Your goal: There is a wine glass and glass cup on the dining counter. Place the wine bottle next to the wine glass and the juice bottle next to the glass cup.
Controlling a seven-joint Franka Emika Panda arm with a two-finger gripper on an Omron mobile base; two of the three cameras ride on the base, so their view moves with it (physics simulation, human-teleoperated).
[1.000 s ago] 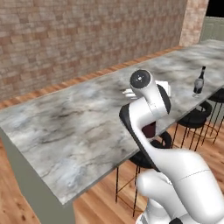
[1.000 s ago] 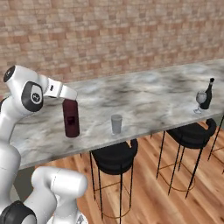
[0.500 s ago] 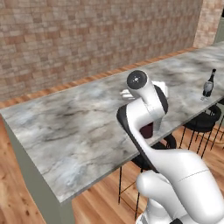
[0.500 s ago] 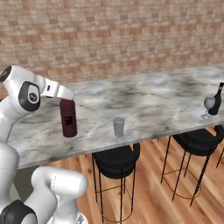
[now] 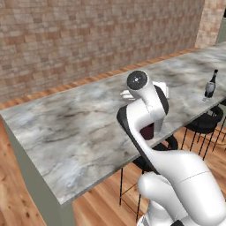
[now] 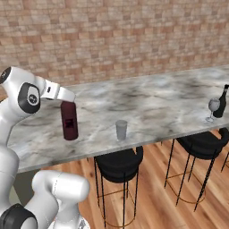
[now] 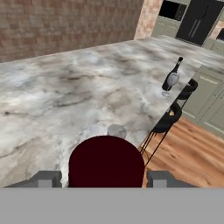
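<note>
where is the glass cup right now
In the right base view the glass cup stands on the dining counter near its front edge, just right of the juice bottle that the gripper holds, far left of the wine glass.

Left base view: behind arm, high, looks down along dining counter (image 5: 75, 128) toward 2 o'clock. Right base view: faces counter's stool side, brick wall at 12 o'clock. Hand view: close (just above juice bottle (image 7: 106, 161)). All share marble top.
</note>
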